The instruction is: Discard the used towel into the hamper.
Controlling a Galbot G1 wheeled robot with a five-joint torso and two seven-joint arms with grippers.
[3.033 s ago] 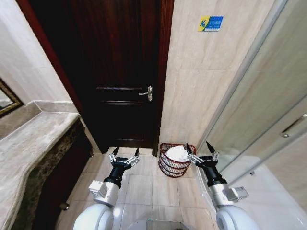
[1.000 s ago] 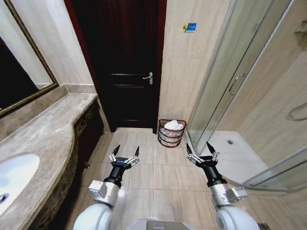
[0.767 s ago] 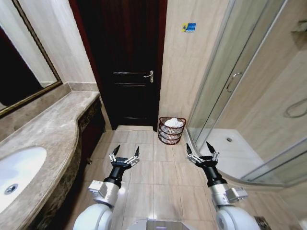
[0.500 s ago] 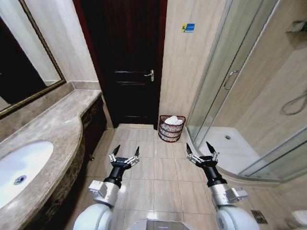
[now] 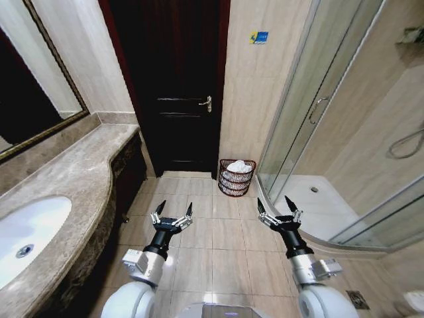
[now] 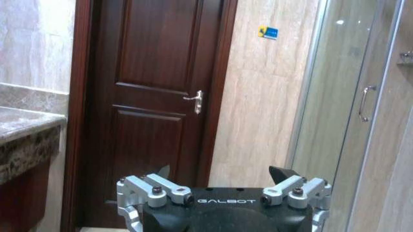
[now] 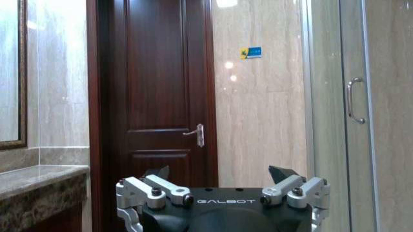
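Note:
The hamper [image 5: 237, 177], a small dark reddish-brown wire basket, stands on the floor against the far wall beside the dark door. A white towel [image 5: 240, 167] lies bunched in its top. My left gripper [image 5: 173, 211] is held out high over the tiled floor, open and holding nothing, well short of the hamper. My right gripper [image 5: 275, 205] is level with it on the other side, also open and holding nothing. In the wrist views each gripper [image 6: 223, 173] [image 7: 219, 172] shows spread fingers pointing at the door.
A marble vanity counter [image 5: 73, 179] with a white sink [image 5: 26, 228] runs along the left. A glass shower enclosure [image 5: 318, 126] with a raised tray stands on the right. The dark wooden door [image 5: 173, 86] is shut. Open tiled floor [image 5: 222, 232] lies between me and the hamper.
The whole view has pulled back: the hamper has shrunk into the distance and the sink and shower have come into view. Both grippers hold the same open pose.

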